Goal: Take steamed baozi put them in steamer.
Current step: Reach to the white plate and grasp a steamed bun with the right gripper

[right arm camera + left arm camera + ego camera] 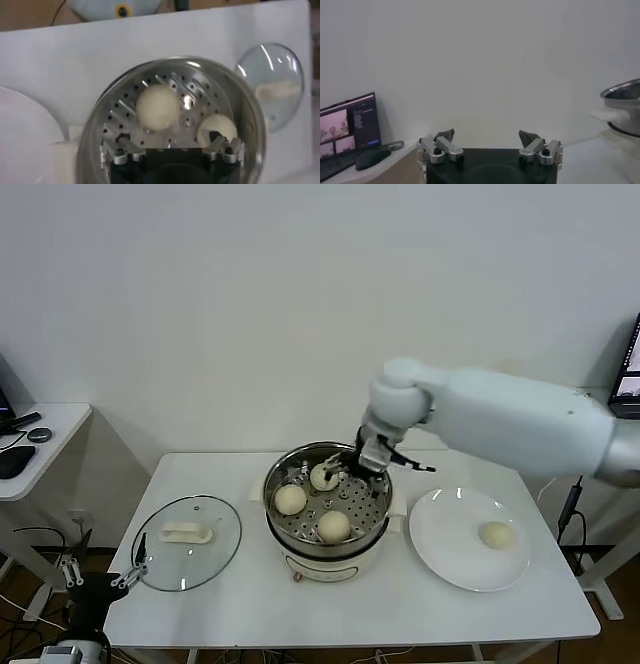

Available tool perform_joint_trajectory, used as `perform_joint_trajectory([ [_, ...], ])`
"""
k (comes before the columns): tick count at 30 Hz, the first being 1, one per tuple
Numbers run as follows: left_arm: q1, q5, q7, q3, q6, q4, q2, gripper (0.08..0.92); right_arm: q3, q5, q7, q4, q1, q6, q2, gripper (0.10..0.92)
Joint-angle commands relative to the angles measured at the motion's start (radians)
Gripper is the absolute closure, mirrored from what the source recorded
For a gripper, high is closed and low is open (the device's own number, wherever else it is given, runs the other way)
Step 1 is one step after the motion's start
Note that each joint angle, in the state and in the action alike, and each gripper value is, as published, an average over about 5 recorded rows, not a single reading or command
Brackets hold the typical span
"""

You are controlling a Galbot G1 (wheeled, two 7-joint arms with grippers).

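1. Your white rectangular worktop [350, 604] has open room along its front edge but almost none between the steamer and the plate; a white wall stands behind it.
2. The steamer [327, 540], a round shiny steel pot on a white base, sits at the worktop's middle. Its perforated tray holds three steamed baozi [290, 499]: one toward your left, one at the front, one at the back.
3. The flat white plate [440, 544] lies on your right, just beside the steamer, with one smooth cream-white bun [496, 534] on it.
4. The round glass lid [215, 559] lies flat on your left, near that edge, its cream handle up.
5. Your right end effector [345, 466] is over the steamer's back rim, fingers spread wide beside the rear bun, gripping nothing.
6. Your left end effector [103, 574] is beside the worktop's front left corner, fingers spread apart and empty.
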Motion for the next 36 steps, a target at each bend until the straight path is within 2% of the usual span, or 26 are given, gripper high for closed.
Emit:
perform_joint_trajectory([
  [1,-0.001,0.000,0.001,0.007,-0.001,-0.002,0.003,0.177,0.028,0.119,-0.083,0.079,0.036,-0.356,-0.279,0.203],
  [7,-0.009,0.002,0.001,0.027,-0.003,0.000,0.011,0.177,0.119,0.049,-0.065,0.024,-0.122,-0.414,-0.462,0.203],
  [15,-0.024,0.002,0.004,0.052,-0.004,0.007,0.016,0.177,0.526,-0.118,-0.016,-0.127,-0.616,-0.308,-0.565,0.203],
  [19,-0.022,0.003,0.005,0.052,-0.003,0.009,0.017,0.177,0.663,-0.203,-0.011,-0.222,-0.759,-0.240,-0.528,0.203],
  [26,-0.008,0.010,0.007,0.035,-0.003,-0.002,0.011,0.177,0.726,-0.319,-0.011,-0.338,-0.811,-0.131,-0.421,0.203],
  [36,0.006,0.014,0.008,0.016,0.000,-0.016,0.003,0.177,0.758,-0.422,0.017,-0.483,-0.840,-0.126,-0.278,0.203],
])
